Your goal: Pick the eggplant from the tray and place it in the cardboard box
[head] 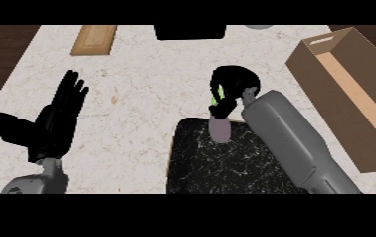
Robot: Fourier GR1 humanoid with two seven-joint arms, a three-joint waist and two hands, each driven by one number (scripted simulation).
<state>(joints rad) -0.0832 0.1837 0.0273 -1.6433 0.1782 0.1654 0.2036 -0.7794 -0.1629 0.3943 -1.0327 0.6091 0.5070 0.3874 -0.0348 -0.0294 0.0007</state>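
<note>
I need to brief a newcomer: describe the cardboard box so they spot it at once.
Start at the pale marbled counter and follow it to its right edge. There lies the cardboard box, long, open-topped and set at an angle, right of the dark tray. It is the only tan, walled container, with a handle slot.

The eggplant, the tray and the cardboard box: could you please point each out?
eggplant (220, 130): head view, purple body below the right hand.
tray (220, 166): head view, dark speckled surface.
cardboard box (334, 44): head view, outer end wall.

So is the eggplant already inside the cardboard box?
No, the right hand is curled round the eggplant above the tray, apart from the cardboard box.
</note>
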